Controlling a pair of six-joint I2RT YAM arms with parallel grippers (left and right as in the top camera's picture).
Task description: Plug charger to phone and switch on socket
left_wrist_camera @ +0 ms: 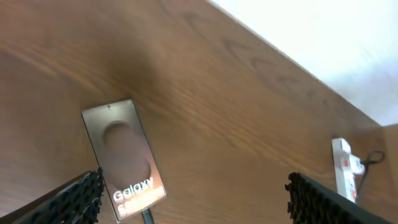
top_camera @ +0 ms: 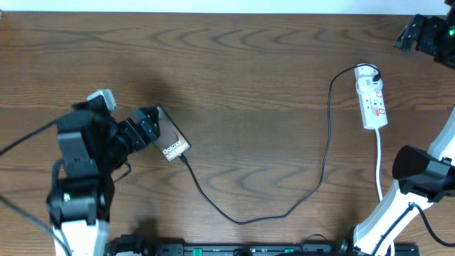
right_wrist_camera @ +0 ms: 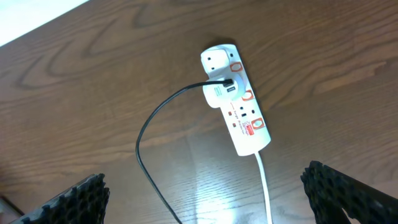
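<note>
The phone (top_camera: 170, 140) lies flat on the wooden table, brown face up with "Galaxy" lettering; it also shows in the left wrist view (left_wrist_camera: 122, 154). The charger cable (top_camera: 242, 220) runs from the phone's lower end, where its tip (left_wrist_camera: 147, 216) touches the edge, in a loop to the socket (top_camera: 371, 99). My left gripper (left_wrist_camera: 193, 196) is open, and its fingers are well above the phone. My right gripper (right_wrist_camera: 206, 190) is open above the table, short of the socket (right_wrist_camera: 239, 102). The black cable enters a white adapter (right_wrist_camera: 217, 91) on the socket.
The socket's white cord (top_camera: 379, 163) runs toward the table's front, past my right arm (top_camera: 421, 169). My right gripper hovers at the back right corner. A black bar (top_camera: 249, 249) lies along the front edge. The socket shows far off in the left wrist view (left_wrist_camera: 345, 169).
</note>
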